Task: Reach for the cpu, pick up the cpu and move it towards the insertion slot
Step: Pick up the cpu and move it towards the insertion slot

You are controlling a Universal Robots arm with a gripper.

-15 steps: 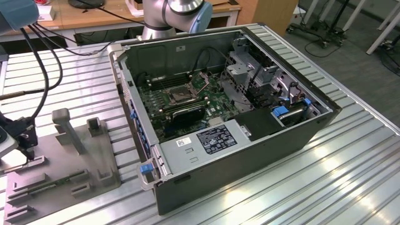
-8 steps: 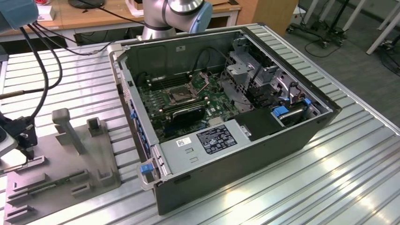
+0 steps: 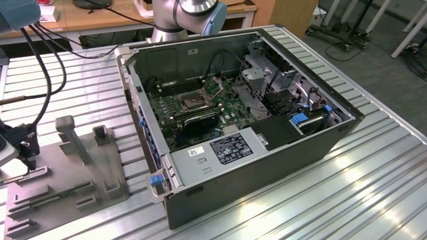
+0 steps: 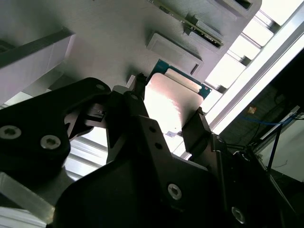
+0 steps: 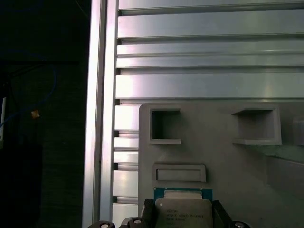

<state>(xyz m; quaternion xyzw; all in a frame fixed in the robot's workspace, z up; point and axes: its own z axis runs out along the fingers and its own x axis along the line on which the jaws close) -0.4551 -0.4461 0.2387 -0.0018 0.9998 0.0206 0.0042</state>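
Observation:
The cpu [image 5: 183, 212], a small square chip with a pale metal face and a green edge, sits between my gripper's two dark fingers in both wrist views. Both fingers press on opposite edges of the cpu [image 4: 168, 97], so my gripper [image 4: 167, 108] is shut on it, just over the grey tray [image 5: 223, 161]. In the exterior view my gripper [image 3: 27, 152] is low at the far left, over the tray's [image 3: 73, 175] left edge. The insertion slot [image 3: 189, 102], a black socket in a silvery frame, lies on the motherboard inside the open computer case.
The open computer case [image 3: 267, 150] stands to the exterior view's right of the tray, its side wall between them. Upright grey posts [image 3: 70, 137] rise from the tray, and a long green circuit strip [image 3: 60, 192] lies in it. Black cables [image 3: 43, 75] hang above my gripper. The table's edge [image 5: 99, 118] runs close by.

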